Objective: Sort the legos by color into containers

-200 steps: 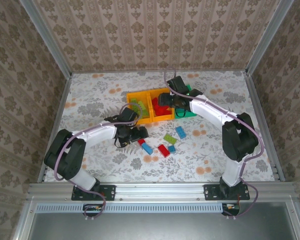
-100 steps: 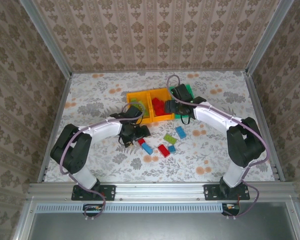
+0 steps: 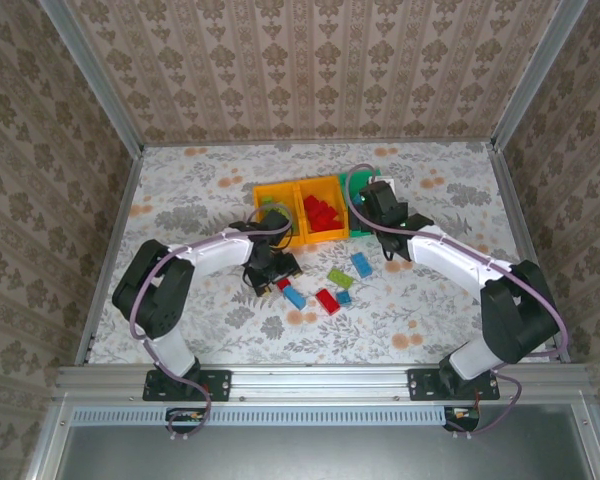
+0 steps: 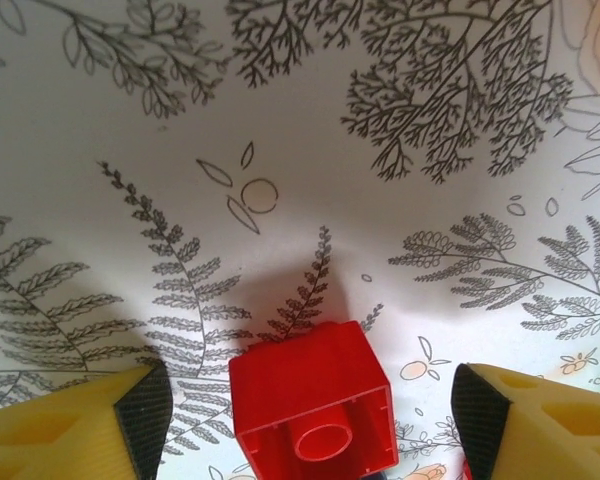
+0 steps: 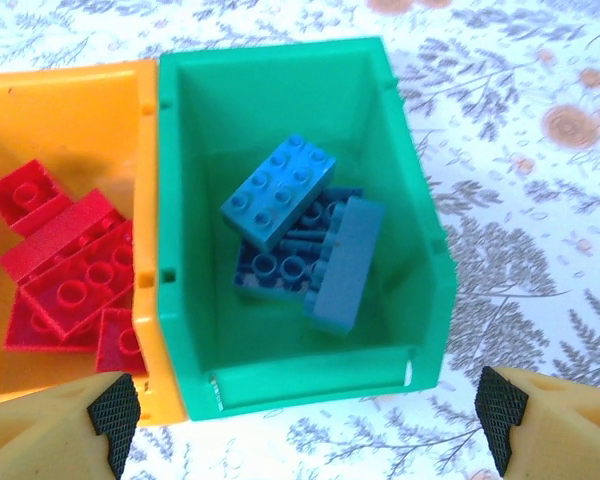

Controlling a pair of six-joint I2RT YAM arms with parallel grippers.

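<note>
Lego [image 4: 300, 385], red, bottom cropped, between left end effector [image 4: 310, 415] jaws.

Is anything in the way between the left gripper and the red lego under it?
Nothing visible. The red lego lies between the open fingers of the left gripper, with bare table on either side.

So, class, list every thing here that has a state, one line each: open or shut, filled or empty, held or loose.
Left hand: open, straddling the red brick.
Red brick: on the table, not gripped.
Right hand: open, empty, above the green bin.
Green bin: holds blue bricks.
Middle orange bin: holds red bricks.
Left orange bin: holds green bricks.
Loose bricks: lying unsorted on the table.
</note>
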